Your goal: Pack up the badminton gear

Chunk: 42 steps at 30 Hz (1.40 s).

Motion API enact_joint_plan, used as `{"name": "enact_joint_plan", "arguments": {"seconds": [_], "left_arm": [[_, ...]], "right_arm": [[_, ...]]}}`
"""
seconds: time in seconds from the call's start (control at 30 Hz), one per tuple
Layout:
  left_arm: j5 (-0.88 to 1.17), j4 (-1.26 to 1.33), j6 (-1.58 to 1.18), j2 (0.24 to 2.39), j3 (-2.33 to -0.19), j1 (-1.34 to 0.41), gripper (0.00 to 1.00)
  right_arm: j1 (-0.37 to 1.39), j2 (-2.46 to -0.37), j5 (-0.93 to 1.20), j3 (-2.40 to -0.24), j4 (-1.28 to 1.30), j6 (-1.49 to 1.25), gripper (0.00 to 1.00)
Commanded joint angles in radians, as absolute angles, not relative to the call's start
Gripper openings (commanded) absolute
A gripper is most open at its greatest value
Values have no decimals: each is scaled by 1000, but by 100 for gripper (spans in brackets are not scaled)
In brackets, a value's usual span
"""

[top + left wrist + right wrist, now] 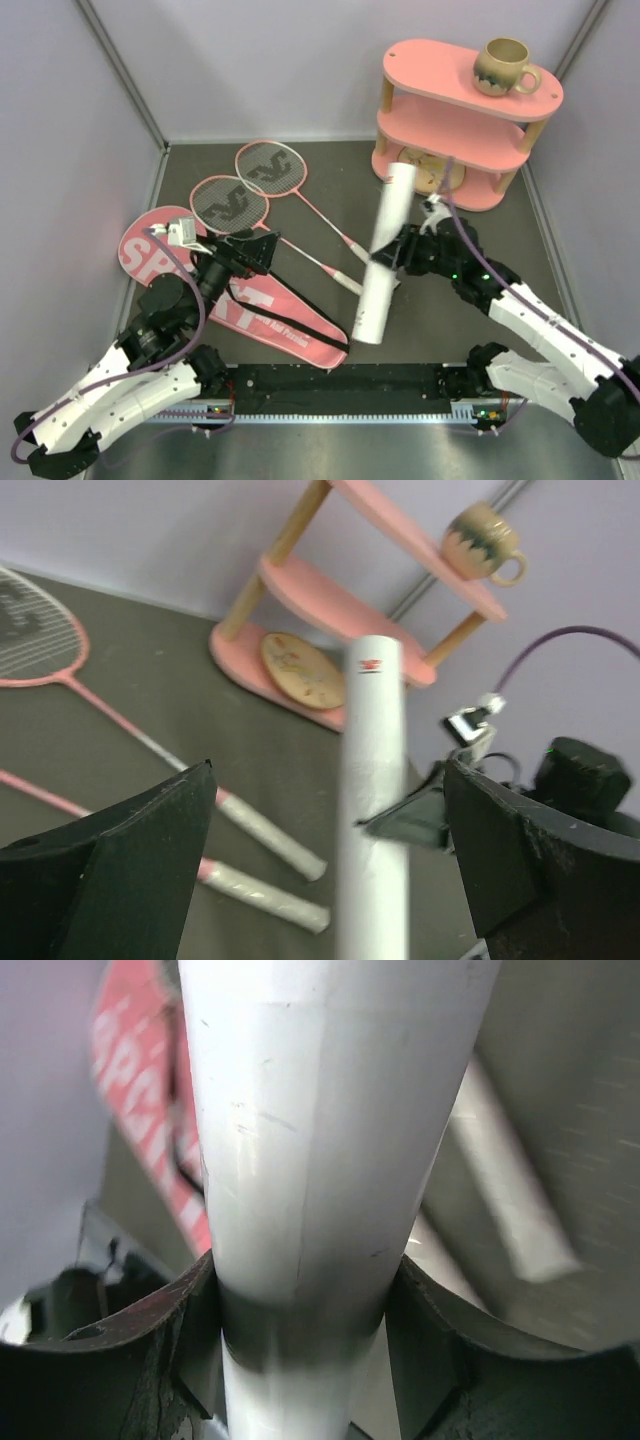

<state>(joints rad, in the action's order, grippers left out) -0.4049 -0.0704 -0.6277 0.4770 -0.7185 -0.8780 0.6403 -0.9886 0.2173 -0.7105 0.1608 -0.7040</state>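
- Right gripper (393, 258): fingers clamped on both sides of the long white tube (392, 205), around its middle.
- Tube is tilted, its upper end towards the pink shelf (455, 110) and its lower end near the narrow end of the pink bag (262, 305). Cannot tell whether the lower end touches the table.
- Left gripper (265, 250): fingers wide apart, nothing between them, over the bag and facing the tube.
- Two pink rackets (268, 167) lie flat side by side, heads at the far left, handles reaching towards the tube.
- Beige mug (503, 67) is on the shelf's top tier.
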Motion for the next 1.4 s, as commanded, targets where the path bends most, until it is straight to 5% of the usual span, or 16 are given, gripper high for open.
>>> {"name": "enact_joint_plan", "arguments": {"seconds": [0.0, 0.13, 0.27, 0.67, 0.8, 0.83, 0.93, 1.13, 1.37], "left_arm": [[-488, -283, -470, 420, -753, -881, 99], [-495, -368, -384, 396, -755, -879, 99], [-459, -397, -341, 399, -749, -880, 99], [-442, -551, -429, 433, -742, -880, 99], [-515, -612, -434, 465, -776, -879, 99], [-514, -615, -427, 483, -788, -879, 99], [-506, -618, -431, 532, -805, -877, 99], [-518, -624, -529, 636, -833, -865, 99], [-394, -672, -705, 787, -861, -783, 99]], "right_arm": [[349, -810, 59, -672, 487, -753, 0], [17, -765, 18, -627, 622, -714, 0], [-204, -938, 5, -633, 637, -695, 0], [-288, -1449, -207, -894, 614, -618, 4], [-288, -1509, -169, -907, 608, -566, 25], [-288, -1514, -132, -908, 601, -552, 48], [-287, -1484, -109, -908, 586, -525, 78], [-214, -1283, -156, -942, 618, -466, 99], [65, -1111, -199, -1006, 640, -404, 99]]}}
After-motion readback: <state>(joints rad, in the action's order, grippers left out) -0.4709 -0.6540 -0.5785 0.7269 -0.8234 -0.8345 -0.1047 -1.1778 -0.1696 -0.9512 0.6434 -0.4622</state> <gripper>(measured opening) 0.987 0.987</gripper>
